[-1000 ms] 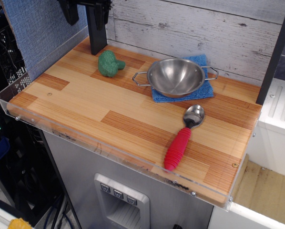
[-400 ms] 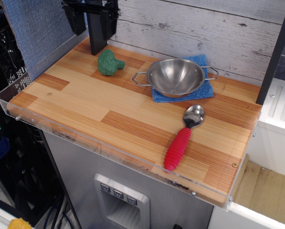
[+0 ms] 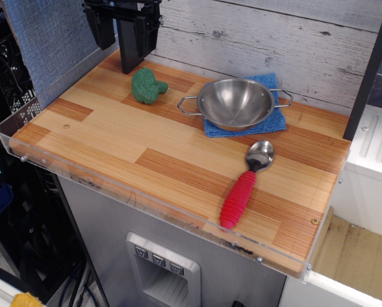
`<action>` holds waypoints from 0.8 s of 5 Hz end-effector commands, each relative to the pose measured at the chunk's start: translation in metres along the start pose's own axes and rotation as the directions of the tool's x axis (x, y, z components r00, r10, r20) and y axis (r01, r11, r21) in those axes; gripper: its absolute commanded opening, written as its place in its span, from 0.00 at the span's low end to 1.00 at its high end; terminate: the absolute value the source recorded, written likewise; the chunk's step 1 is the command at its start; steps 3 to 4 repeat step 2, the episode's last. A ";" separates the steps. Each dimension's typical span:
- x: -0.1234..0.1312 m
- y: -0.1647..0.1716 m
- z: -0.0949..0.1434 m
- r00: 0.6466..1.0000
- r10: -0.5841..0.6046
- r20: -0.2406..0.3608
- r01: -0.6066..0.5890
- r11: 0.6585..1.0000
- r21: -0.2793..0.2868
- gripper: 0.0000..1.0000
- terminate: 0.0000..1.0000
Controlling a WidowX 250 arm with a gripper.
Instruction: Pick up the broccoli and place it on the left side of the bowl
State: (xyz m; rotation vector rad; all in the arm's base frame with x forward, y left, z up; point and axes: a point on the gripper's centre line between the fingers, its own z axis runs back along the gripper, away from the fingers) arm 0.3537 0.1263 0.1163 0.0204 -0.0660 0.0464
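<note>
The dark-green toy broccoli (image 3: 146,85) lies on the wooden tabletop at the back, to the left of the bowl. The shiny steel bowl (image 3: 236,103) with two wire loop handles sits on a blue cloth (image 3: 273,121). My black gripper (image 3: 122,35) hangs at the top of the view, above and behind the broccoli, apart from it. Its two fingers (image 3: 104,29) stand apart with nothing between them.
A metal spoon with a red handle (image 3: 239,197) lies in front of the bowl, toward the right. A blue panel (image 3: 47,38) walls the left side and a grey plank wall (image 3: 274,32) the back. A clear plastic rim (image 3: 146,201) edges the table's front.
My gripper has come toward the front and to the right, so both fingers now show above the broccoli. The broccoli, bowl and spoon have not moved.
</note>
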 end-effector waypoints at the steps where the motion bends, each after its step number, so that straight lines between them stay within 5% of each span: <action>1: -0.001 0.003 0.032 0.997 -0.006 0.072 0.004 1.000 0.028 1.00 0.00; 2: -0.001 0.003 0.032 0.997 -0.006 0.072 0.004 1.000 0.028 1.00 1.00; 4: -0.001 0.003 0.032 0.997 -0.006 0.072 0.004 1.000 0.028 1.00 1.00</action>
